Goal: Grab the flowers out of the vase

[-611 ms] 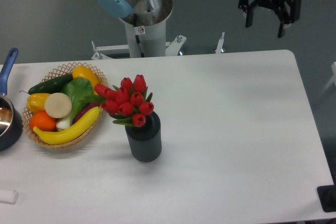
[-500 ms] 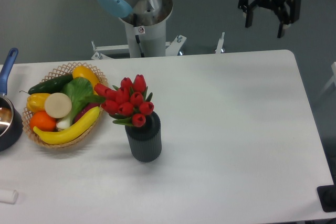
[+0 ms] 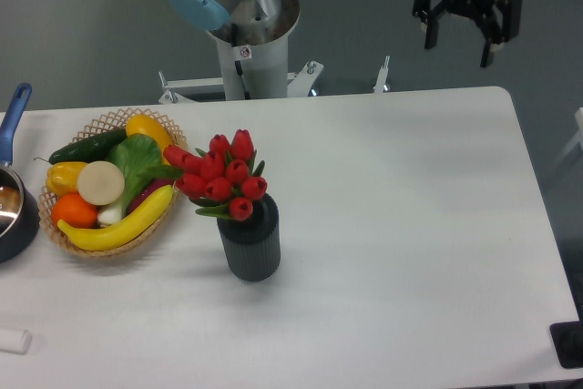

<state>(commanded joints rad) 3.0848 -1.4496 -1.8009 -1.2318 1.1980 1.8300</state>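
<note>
The flowers (image 3: pixel 223 175), a bunch of red tulip buds with green leaves, stand in the vase (image 3: pixel 250 243), a short dark grey ribbed cylinder on the white table, left of centre. The buds lean up and to the left out of its mouth. My gripper (image 3: pixel 459 50) hangs high at the upper right, above the table's far right corner and far from the vase. Its two black fingers point down with a wide gap between them, and nothing is in it.
A wicker basket (image 3: pixel 100 121) of fruit and vegetables sits just left of the flowers, close to the buds. A dark pot with a blue handle (image 3: pixel 13 115) is at the left edge. A small white object (image 3: pixel 13 342) lies at the front left. The arm's base (image 3: pixel 244 34) stands behind the table.
</note>
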